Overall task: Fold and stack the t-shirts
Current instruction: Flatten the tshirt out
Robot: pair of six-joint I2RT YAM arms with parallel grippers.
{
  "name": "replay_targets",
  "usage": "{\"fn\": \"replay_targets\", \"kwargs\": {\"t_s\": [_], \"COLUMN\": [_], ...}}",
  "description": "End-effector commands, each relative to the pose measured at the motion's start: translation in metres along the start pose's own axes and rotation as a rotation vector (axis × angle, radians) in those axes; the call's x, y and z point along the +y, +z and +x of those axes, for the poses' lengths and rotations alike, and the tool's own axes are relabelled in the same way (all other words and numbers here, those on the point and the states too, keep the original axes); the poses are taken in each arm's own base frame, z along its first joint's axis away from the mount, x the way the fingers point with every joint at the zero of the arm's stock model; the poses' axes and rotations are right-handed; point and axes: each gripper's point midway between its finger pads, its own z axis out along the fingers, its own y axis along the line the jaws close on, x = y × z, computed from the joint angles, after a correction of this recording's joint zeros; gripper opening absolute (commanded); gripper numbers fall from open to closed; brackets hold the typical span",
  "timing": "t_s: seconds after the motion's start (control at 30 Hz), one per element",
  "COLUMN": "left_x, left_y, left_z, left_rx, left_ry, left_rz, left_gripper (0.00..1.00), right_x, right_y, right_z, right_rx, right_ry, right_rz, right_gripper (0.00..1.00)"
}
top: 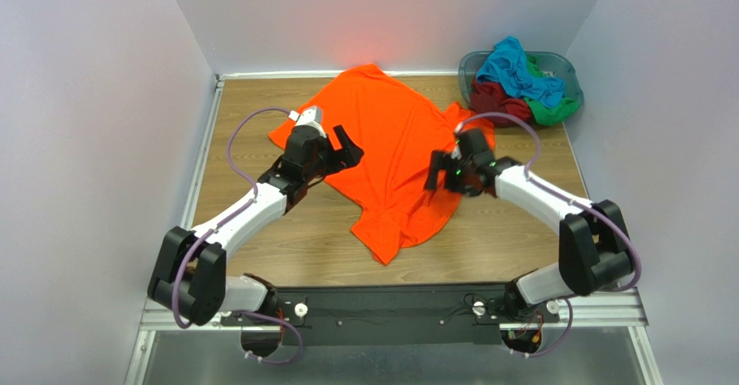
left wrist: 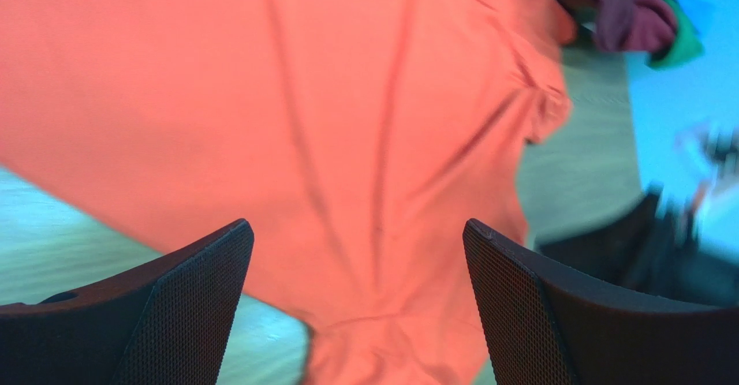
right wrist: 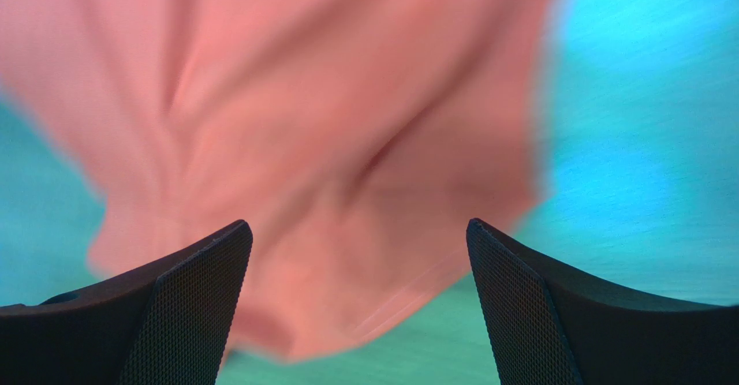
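T-shirts (top: 517, 73) in grey-blue basket (top: 467, 66)

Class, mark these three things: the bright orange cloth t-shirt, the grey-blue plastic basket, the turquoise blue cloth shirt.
bright orange cloth t-shirt (top: 390, 143), top view, middle of its body.
grey-blue plastic basket (top: 469, 61), top view, left rim.
turquoise blue cloth shirt (top: 518, 72), top view, top of the heap.
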Motion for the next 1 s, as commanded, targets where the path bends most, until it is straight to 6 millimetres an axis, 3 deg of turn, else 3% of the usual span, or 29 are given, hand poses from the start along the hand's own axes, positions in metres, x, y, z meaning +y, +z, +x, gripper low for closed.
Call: {"fn": "replay_targets", "kwargs": {"t_s": [0.0, 0.13, 0.27, 0.43, 0.67, 0.97], "left_x": [0.048, 0.076, 0.094, 0.094, 0.105, 0.128], "left_y": [0.011, 0.029, 0.054, 0.066, 0.071, 0.081], "left_z": [-0.016, -0.032, -0.03, -0.033, -0.031, -0.011], "left_rx": [-0.031, -0.05, -0.002, 0.008, 0.009, 0.063], "left_ry": [0.022, -0.035, -0.044, -0.034, -0.037, -0.058], "left_rz": [-0.109, -0.1, -0.119, -0.105, -0.132, -0.177], "left_gripper": [0.99, 0.98, 0.98, 0.98, 0.98, 0.99], "right_x": [0.051, 0.077, 0.096, 0.119, 0.129, 0.125], "right_y": [-0.009, -0.008, -0.011, -0.026, -0.031, -0.013], "right_z": [0.084, 0.125, 0.138, 0.149, 0.167, 0.158], "right_rx": [0.163, 0.235, 0.245, 0.26, 0.298, 0.247], "right_ry": [-0.04, -0.057, -0.1, -0.127, -0.154, -0.179], "right_rz": [-0.11, -0.17, -0.201, -0.266, -0.288, -0.212], "right_gripper": [1.0, 1.0, 1.0, 1.0, 1.0, 1.0]}}
